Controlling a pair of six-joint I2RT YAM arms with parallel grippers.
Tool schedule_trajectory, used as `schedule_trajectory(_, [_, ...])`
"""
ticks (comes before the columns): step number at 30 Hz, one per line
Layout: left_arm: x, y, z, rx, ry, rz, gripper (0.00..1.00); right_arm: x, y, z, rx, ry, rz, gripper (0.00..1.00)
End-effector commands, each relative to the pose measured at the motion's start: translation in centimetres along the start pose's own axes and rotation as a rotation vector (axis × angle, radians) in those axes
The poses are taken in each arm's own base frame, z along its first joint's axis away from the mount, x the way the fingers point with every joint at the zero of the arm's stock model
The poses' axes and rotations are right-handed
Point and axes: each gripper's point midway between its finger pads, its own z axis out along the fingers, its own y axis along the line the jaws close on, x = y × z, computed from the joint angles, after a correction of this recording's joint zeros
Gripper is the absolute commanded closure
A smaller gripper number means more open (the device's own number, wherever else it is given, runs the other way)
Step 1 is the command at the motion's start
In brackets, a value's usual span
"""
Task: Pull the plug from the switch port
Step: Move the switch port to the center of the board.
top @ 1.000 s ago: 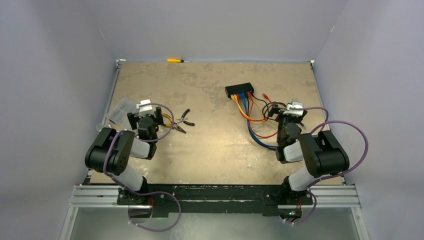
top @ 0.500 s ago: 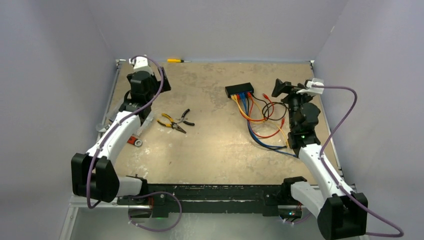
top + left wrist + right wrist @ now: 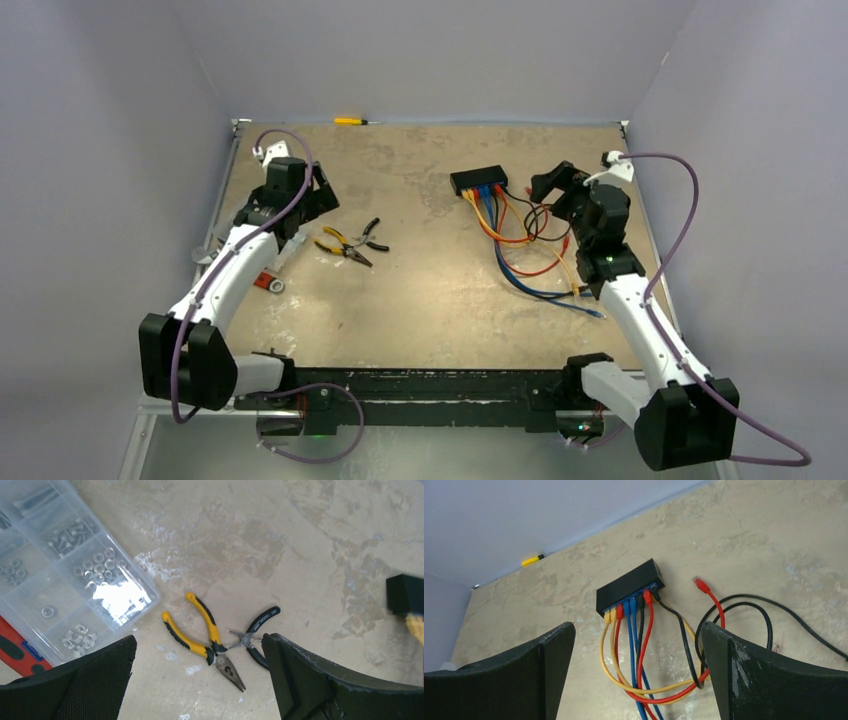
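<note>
The switch [image 3: 626, 587] lies on the far right of the table [image 3: 420, 300], its ports turned toward the arms, with a row of coloured plugs [image 3: 630, 605] seated in them. The right gripper [image 3: 550, 185] hovers near it, jaws wide apart and empty, I think to line up on one plug. The left gripper [image 3: 312, 192], also spread and empty, hangs over the pliers [image 3: 210, 647], well apart from the work.

I see a stained tabletop [image 3: 420, 300] carrying the switch [image 3: 478, 180] and cables [image 3: 518, 252] at right. Pliers [image 3: 345, 243] and a box [image 3: 60, 565] lie left.
</note>
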Motion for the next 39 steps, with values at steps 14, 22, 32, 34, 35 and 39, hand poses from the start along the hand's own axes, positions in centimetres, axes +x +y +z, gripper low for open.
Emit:
schedule_trajectory(14, [7.7,-4.2,5.5,0.257,0.228,0.037,0.01,4.6,3.4,10.8,-0.087,0.361,-0.025,0.01])
schedule_trajectory(22, [8.4,-7.3,4.8,0.440,0.231,-0.022,0.01,10.0,2.0,17.7,-0.027,0.592,-0.046,0.01])
schedule_trajectory(32, [7.1,-9.4,3.2,0.545,0.206,-0.064,0.01,14.1,0.6,23.3,-0.009,0.669,-0.056,0.02])
schedule_trajectory(34, [6.9,-9.5,3.1,0.551,0.199,-0.064,0.01,14.9,0.7,24.0,-0.026,0.685,-0.064,0.03])
schedule_trajectory(35, [6.8,-9.5,3.0,0.553,0.198,-0.063,0.01,15.3,1.1,24.1,-0.055,0.701,-0.069,0.04])
schedule_trajectory(39, [6.4,-9.9,2.9,0.564,0.191,-0.065,0.01,17.2,2.8,23.5,-0.154,0.759,-0.069,0.06])
